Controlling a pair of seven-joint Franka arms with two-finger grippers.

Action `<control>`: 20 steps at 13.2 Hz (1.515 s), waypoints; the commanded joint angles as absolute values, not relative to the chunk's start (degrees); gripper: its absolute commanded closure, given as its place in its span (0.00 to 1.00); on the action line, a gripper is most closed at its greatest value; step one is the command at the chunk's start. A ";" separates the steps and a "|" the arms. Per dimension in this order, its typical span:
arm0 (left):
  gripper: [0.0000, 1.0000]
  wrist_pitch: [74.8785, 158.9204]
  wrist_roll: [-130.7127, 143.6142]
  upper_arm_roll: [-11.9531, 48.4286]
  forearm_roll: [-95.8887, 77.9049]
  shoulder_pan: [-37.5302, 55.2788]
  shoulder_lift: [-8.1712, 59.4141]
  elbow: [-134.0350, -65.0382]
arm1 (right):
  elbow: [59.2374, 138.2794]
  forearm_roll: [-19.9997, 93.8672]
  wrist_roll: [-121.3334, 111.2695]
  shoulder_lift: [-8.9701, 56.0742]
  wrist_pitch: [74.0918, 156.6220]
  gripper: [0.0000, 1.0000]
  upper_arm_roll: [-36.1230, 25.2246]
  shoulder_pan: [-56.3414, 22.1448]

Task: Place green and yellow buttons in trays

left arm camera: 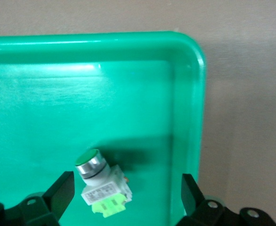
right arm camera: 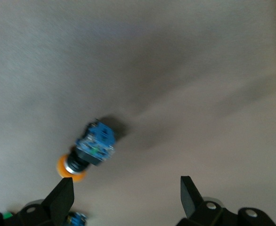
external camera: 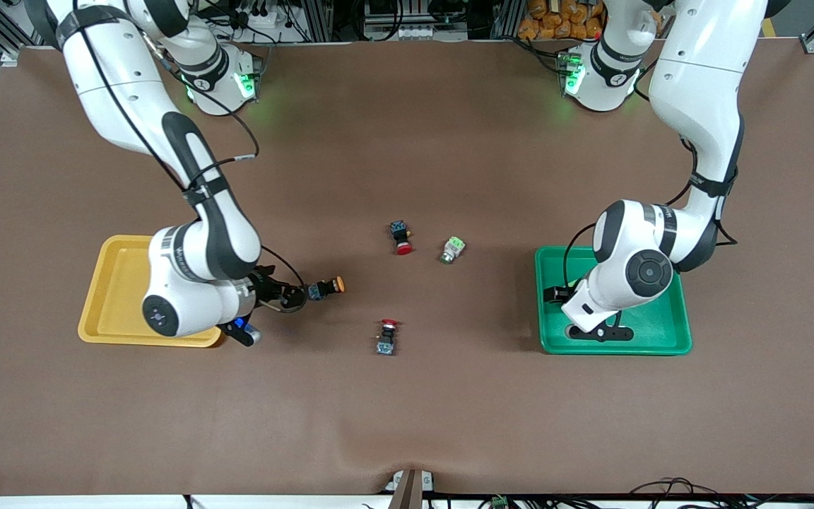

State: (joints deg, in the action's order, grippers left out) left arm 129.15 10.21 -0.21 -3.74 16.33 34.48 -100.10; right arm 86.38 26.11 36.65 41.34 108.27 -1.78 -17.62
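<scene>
The left gripper (left arm camera: pixel 127 193) hangs over the green tray (external camera: pixel 668 343), jaws spread apart and empty; between them a green button (left arm camera: pixel 100 183) lies on the tray floor near a corner. The right gripper (right arm camera: pixel 126 197) sits low beside the yellow tray (external camera: pixel 117 283), jaws released, with a yellow button (external camera: pixel 327 287) lying on the brown surface (external camera: pixel 407 424) just beside them. Another green button (external camera: pixel 452 249) and two red buttons (external camera: pixel 401 237) lie mid-surface.
</scene>
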 commanded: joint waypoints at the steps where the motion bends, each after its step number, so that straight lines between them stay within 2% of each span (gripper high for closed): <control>1: 0.00 128.67 9.76 1.31 -2.20 17.57 32.52 -100.90 | 87.89 27.42 44.18 40.60 114.50 0.00 -2.37 -20.12; 4: 0.00 128.76 9.31 3.86 -1.41 20.20 31.21 -100.81 | 88.15 27.25 48.16 42.00 118.99 0.00 -2.46 -22.15; 8: 0.00 129.20 9.40 5.53 -1.41 23.90 30.42 -101.25 | 92.28 27.16 48.16 42.01 122.95 0.00 -2.46 -24.69; 14: 0.00 129.20 12.04 8.61 -1.41 27.77 30.06 -102.92 | 95.09 26.46 47.55 41.92 126.28 0.00 -2.46 -25.75; 15: 0.00 129.20 12.30 8.70 -1.41 28.03 30.23 -102.92 | 95.45 26.11 47.46 41.84 126.91 0.28 -2.55 -26.01; 16: 0.00 129.29 12.39 8.61 -1.41 29.08 30.50 -103.01 | 95.45 25.84 47.37 41.84 127.00 0.76 -2.55 -26.02; 17: 0.00 129.46 12.39 8.61 -1.41 29.87 30.67 -103.09 | 95.45 25.14 47.37 41.84 127.00 0.93 -2.55 -26.02; 20: 0.00 137.08 12.48 8.61 -1.41 31.02 31.55 -107.21 | 95.36 24.26 47.29 40.61 126.22 0.95 -2.72 -25.75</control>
State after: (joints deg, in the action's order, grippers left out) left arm 132.31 11.40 8.80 -2.69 30.07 31.65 -103.89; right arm 94.22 25.45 47.62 42.30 126.20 -1.97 -25.24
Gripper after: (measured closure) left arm 0.000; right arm 0.586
